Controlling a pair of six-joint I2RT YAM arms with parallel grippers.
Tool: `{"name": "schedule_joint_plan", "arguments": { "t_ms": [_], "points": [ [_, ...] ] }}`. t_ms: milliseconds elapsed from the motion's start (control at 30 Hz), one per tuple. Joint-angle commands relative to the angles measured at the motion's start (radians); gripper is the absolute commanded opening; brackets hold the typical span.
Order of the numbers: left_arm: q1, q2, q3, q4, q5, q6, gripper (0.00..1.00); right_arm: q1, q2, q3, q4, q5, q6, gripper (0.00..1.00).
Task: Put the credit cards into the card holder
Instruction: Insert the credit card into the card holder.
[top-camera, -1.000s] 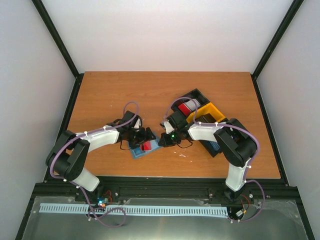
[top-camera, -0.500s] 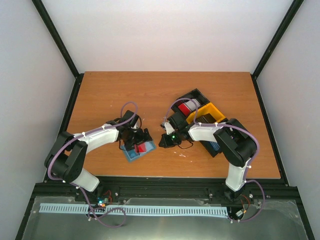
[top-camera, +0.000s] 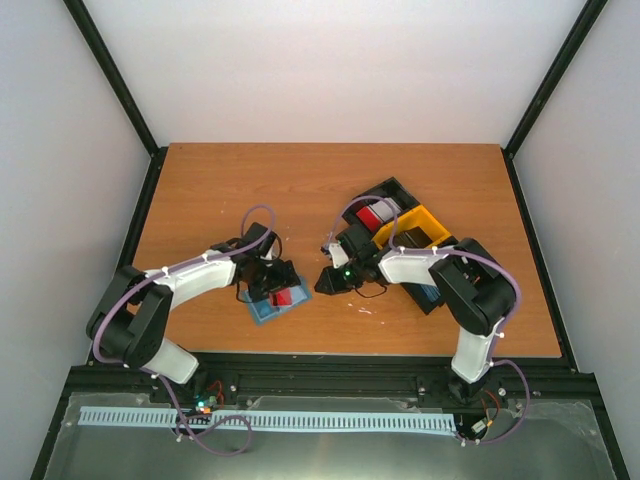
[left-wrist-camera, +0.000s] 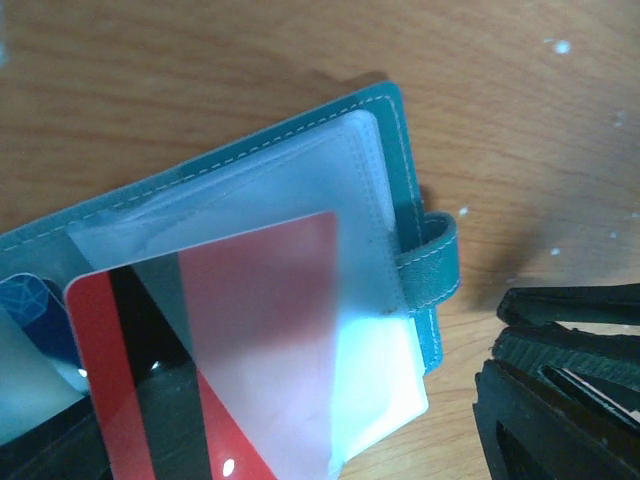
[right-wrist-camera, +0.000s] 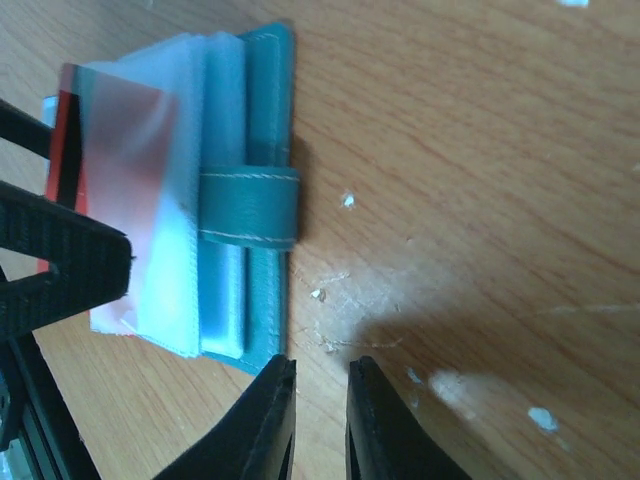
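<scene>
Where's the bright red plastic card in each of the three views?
Top external: the bright red plastic card lies on the open blue-grey folding card holder, left of centre, under the left gripper.
Left wrist: lower left, partly under a clear pocket.
Right wrist: upper left, behind the left gripper's black finger.
Shared landmark: the holder's snap tab.

No readable text (anywhere visible)
</scene>
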Motion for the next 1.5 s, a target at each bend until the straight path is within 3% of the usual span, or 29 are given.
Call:
{"name": "schedule_joint_plan", "arguments": {
  "t_ms": [0,233,333,533,700,967,1467],
  "points": [
    [-0.006,0.017,0.027,0.108,0.043,0.111,0.83,-0.015,-0.057,-0.013,0.074,0.045,0.027,0.17],
    [-0.007,0.121,0.1,0.137,0.038,0.24,0.79,-0.056,-0.099,-0.023,0.08,0.211,0.078,0.21],
    [-0.007,0.136,0.128,0.097,0.003,0.205,0.8,-0.067,-0.077,0.012,0.073,0.183,0.016,0.22],
    [-0.008,0.114,0.154,-0.003,-0.069,0.126,0.92,-0.066,-0.004,0.116,-0.016,0.147,-0.054,0.28],
    [-0.015,0.154,0.223,-0.129,-0.142,0.134,0.93,-0.065,0.009,0.12,-0.016,0.152,-0.04,0.3],
    [-0.03,0.166,0.275,-0.19,-0.16,0.124,0.94,-0.066,0.009,0.106,-0.009,0.145,-0.027,0.31],
    [-0.031,0.06,0.129,-0.119,-0.06,0.002,0.88,-0.04,-0.048,0.005,0.001,0.0,-0.012,0.31]
  ]
}}
